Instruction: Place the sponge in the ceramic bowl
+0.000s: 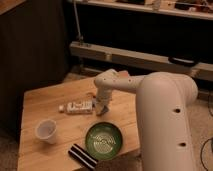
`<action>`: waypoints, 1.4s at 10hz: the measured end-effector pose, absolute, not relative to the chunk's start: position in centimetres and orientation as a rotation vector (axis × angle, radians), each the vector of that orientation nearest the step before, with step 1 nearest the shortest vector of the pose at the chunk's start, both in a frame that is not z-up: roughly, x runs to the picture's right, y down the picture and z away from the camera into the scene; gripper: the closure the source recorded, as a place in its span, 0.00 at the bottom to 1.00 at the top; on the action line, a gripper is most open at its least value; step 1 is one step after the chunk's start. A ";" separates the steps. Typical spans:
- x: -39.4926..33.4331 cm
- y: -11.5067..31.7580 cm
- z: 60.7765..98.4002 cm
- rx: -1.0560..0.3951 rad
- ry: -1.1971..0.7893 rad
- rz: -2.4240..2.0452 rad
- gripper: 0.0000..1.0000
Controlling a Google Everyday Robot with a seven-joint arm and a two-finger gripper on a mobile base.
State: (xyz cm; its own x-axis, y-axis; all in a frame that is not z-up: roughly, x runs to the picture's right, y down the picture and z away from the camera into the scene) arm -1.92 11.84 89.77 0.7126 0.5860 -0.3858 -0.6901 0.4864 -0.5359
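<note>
"Where's the gripper (pixel 103 108)?"

"Down low over the wooden table (pixel 45 100), about the middle of it. The big white arm (pixel 125 82) comes in from the right and bends down there. The gripper points at the tabletop, just beside the right end of a pale, longish item (pixel 77 106) lying on its side."

"Open or closed?"

"I cannot tell from where I stand. The tip is dark and sits tight against that pale item."

"And the sponge?"

"I can't pick it out anywhere. Whether the gripper has it, I cannot say."

"The bowl, then?"

"The green bowl (pixel 104 141) sits toward the front edge of the table, on the near side of the gripper and a little apart from it. Its inside shows only the pale rings."

"Anything else on the table?"

"A white plastic cup (pixel 46 131) stands upright to the left of the bowl, well apart from it. A black-and-white striped block (pixel 82 155) lies at the front edge, close by the bowl's left side. Whether the two touch, I can't make out."
</note>
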 end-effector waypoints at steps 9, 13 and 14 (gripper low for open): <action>0.3 4.0 74.1 -0.738 0.063 0.799 0.85; -2.2 9.8 66.2 -0.837 0.052 0.801 0.85; -2.7 11.9 63.9 -0.871 0.060 0.808 0.83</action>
State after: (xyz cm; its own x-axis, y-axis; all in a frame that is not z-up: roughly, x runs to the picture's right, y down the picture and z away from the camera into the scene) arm -2.71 11.86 63.85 0.7087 0.6071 -0.3593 -0.6538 0.3740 -0.6578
